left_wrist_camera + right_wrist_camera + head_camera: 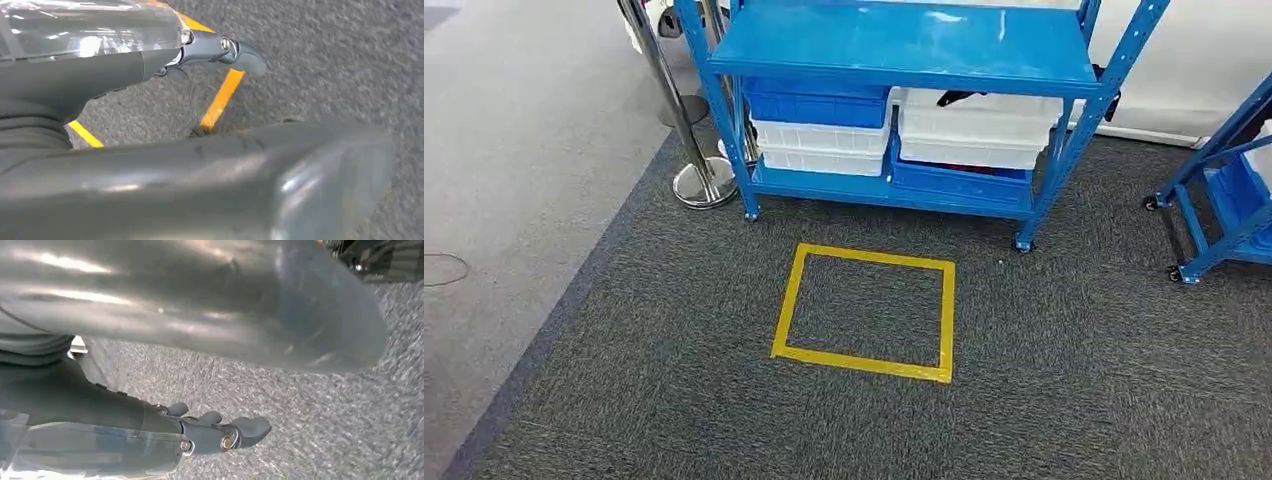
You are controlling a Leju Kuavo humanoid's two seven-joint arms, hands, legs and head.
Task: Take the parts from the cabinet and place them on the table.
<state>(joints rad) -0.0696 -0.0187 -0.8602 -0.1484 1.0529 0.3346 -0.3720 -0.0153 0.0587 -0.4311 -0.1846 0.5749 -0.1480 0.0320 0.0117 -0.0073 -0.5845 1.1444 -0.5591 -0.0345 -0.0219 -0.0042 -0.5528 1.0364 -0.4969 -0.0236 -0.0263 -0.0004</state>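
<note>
Left hand (210, 50) and right hand (215, 432) empty, fingers apparently apart, above carpet (325, 415).

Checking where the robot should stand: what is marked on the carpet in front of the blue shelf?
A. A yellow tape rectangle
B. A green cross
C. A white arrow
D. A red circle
A: a yellow tape rectangle lies on the grey carpet just in front of the blue shelf.

Open carpet (1024, 400) before blue cabinet (904, 50); stanchion (699, 180) left.
</note>
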